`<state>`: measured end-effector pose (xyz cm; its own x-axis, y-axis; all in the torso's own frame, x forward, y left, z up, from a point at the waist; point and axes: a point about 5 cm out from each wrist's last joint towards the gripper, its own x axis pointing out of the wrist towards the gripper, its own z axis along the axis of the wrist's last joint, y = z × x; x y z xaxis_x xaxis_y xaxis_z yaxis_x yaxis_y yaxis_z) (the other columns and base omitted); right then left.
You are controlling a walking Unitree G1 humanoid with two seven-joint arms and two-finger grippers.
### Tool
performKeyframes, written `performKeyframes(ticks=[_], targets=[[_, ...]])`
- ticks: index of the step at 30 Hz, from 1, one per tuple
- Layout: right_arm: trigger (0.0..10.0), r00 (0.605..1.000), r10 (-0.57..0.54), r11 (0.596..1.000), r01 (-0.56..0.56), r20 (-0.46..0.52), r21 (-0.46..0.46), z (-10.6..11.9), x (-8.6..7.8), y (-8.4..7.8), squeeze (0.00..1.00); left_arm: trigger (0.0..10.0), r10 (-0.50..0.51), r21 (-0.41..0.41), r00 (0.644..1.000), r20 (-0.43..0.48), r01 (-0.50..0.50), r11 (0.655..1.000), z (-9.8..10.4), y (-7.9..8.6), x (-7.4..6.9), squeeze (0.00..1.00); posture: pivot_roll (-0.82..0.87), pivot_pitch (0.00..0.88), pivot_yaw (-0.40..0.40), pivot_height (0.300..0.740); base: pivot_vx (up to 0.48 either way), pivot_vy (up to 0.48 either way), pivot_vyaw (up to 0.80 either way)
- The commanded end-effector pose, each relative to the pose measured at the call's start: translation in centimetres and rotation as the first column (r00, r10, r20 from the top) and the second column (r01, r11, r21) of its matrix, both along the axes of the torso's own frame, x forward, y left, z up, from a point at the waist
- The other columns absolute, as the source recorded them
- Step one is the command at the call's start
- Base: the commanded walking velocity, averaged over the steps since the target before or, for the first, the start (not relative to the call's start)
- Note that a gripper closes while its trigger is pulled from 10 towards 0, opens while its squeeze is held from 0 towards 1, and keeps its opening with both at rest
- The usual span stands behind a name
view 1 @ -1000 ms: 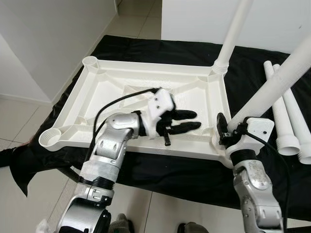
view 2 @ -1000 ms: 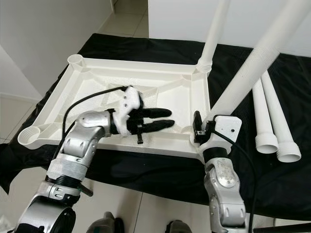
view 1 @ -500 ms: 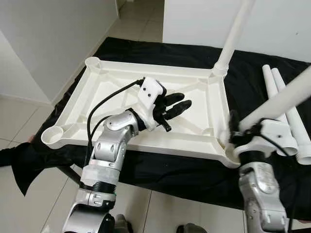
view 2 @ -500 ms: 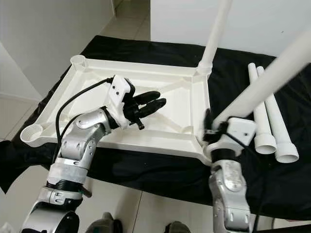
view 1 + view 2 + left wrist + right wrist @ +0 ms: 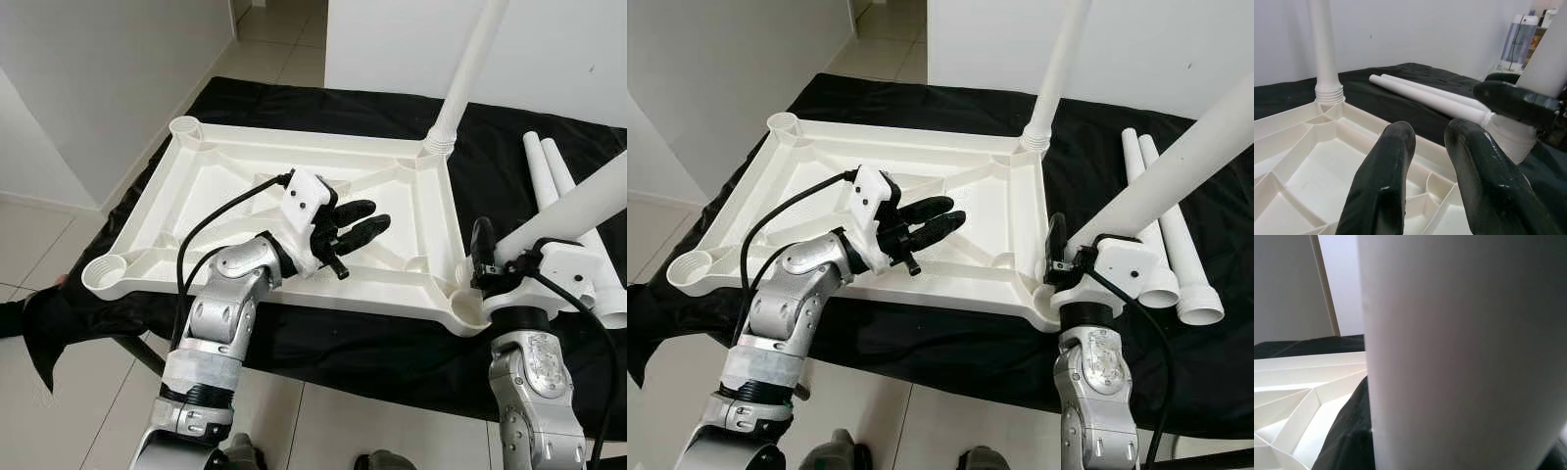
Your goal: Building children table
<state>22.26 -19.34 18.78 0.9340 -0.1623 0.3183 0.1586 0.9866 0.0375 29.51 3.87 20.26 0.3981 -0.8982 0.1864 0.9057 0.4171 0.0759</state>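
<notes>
Left eye view: the right gripper (image 5: 487, 262) clamps a white table leg (image 5: 588, 201) over the near-right corner socket of the upturned tabletop (image 5: 245, 162); the left gripper (image 5: 358, 220) hovers empty, fingers slightly parted. The smooth, rigid tube probably handles best gripped near its base.

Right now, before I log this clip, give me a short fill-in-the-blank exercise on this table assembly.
1. The upturned white tabletop rests on a ____ cloth.
2. The number of legs already standing in its corner sockets is ____.
3. The right gripper is shut on a white table ____.
4. Beside the tabletop lie ____ spare legs.

Missing words: black; one; leg; two
</notes>
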Motion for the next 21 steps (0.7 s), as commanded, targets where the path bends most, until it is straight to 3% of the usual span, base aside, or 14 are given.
performKeyframes(ticks=[1, 9, 11, 21], targets=[[10.0, 1.000, -0.010, 1.000, 0.011, 0.009, -0.023, 0.1, 0.1, -0.3, 0.00, 10.0, 0.116, -0.011, 0.993, 0.006, -0.116, 0.993, 0.4, 0.2, 0.5, 0.00, 0.00, 0.025, 0.019, 0.740, 0.000, 0.000, 0.00], [10.0, 0.992, -0.042, 0.990, 0.026, -0.116, -0.136, -1.2, 1.2, -1.9, 0.00, 10.0, 0.090, 0.070, 0.996, -0.006, -0.089, 0.994, -0.8, 0.3, 0.0, 0.00, 0.02, 0.018, 0.025, 0.740, 0.000, 0.000, 0.00], [10.0, 0.987, 0.004, 0.985, -0.032, -0.163, -0.169, -1.8, 1.3, -1.6, 0.00, 10.0, 0.079, 0.086, 0.997, -0.005, -0.079, 0.993, -1.1, 0.1, -0.2, 0.00, 0.01, 0.013, 0.029, 0.740, 0.000, 0.000, 0.00], [10.0, 0.988, 0.071, 0.976, -0.097, -0.138, -0.196, -1.7, 1.4, -0.6, 0.00, 10.0, 0.109, 0.077, 0.994, 0.028, -0.111, 0.991, -1.1, -0.8, 0.4, 0.00, 0.00, 0.000, 0.039, 0.740, 0.000, 0.000, 0.00]])
